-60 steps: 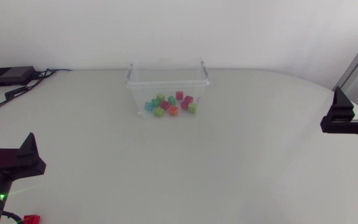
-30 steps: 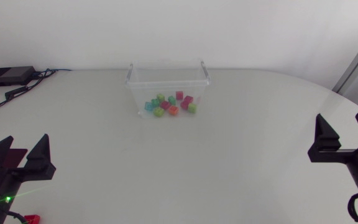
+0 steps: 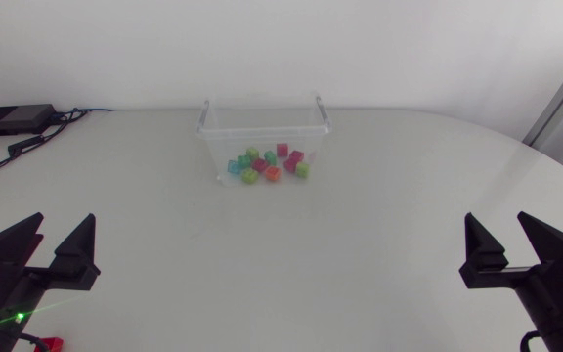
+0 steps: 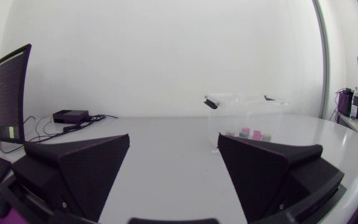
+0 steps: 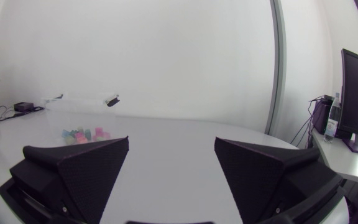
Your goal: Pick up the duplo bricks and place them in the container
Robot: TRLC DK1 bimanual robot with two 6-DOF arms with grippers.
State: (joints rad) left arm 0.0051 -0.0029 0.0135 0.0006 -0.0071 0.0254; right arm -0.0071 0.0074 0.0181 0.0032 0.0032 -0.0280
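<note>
Nearest, the left gripper [image 3: 64, 225] and the right gripper [image 3: 498, 225] hang low over the near edge of the table [image 3: 291, 269], jaws spread wide, holding nothing. Farther back, the duplo bricks [image 3: 267, 164] lie clustered inside the clear container [image 3: 262, 106]. They look light, rigid and smooth, probably best pinched across two flat opposite sides, below the studs

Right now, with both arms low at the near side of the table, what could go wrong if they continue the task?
1. The small red piece, perhaps a brick, lies close by the open left end effector at the head view's edge, partly cut off; it may be knocked or missed.
2. The clear plastic container has see-through walls; the open right end effector might bump it and shake the small coloured bricks inside.
</note>
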